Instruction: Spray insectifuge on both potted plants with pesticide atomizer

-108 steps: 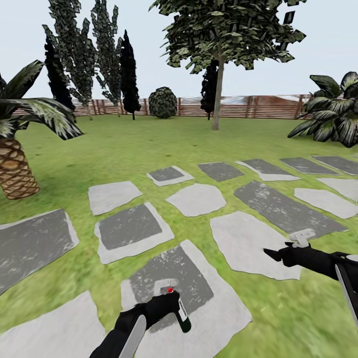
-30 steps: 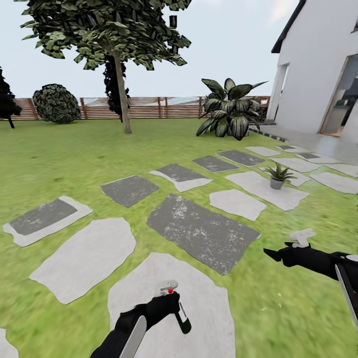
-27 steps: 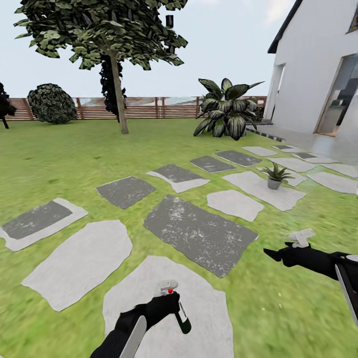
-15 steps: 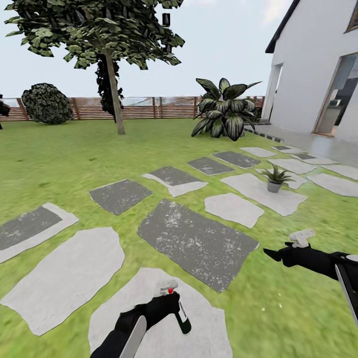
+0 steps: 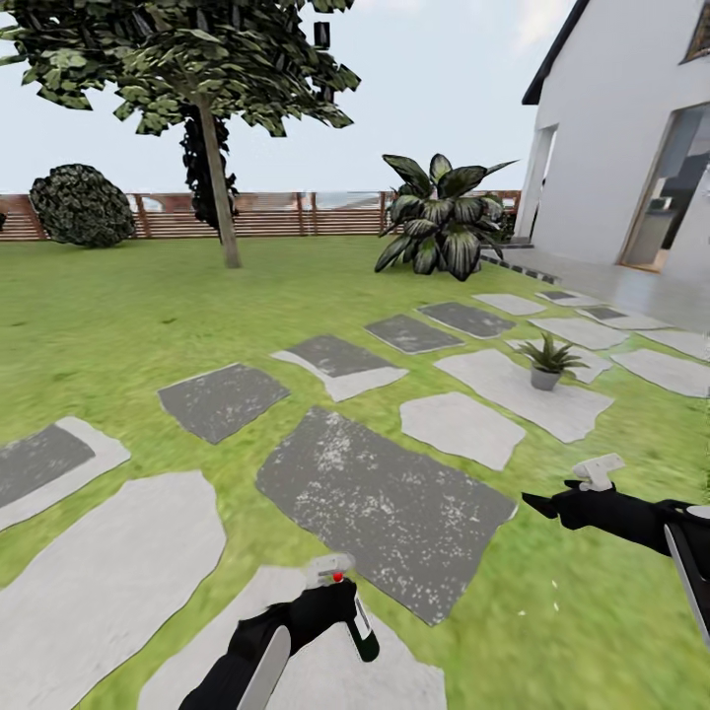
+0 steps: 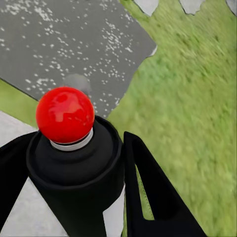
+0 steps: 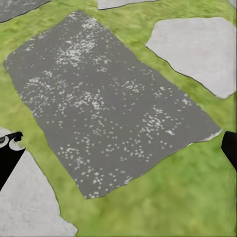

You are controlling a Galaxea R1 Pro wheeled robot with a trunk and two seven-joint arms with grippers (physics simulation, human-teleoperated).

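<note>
On the lawn, left hand (clamped) holds atomizer.

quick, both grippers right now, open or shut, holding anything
Left gripper: shut on the pesticide atomizer.
Right gripper: open, holding nothing, above the lawn.

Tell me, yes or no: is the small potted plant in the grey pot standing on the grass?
No. The small potted plant in its grey pot stands on a pale grey stepping stone, with grass around that stone.
</note>
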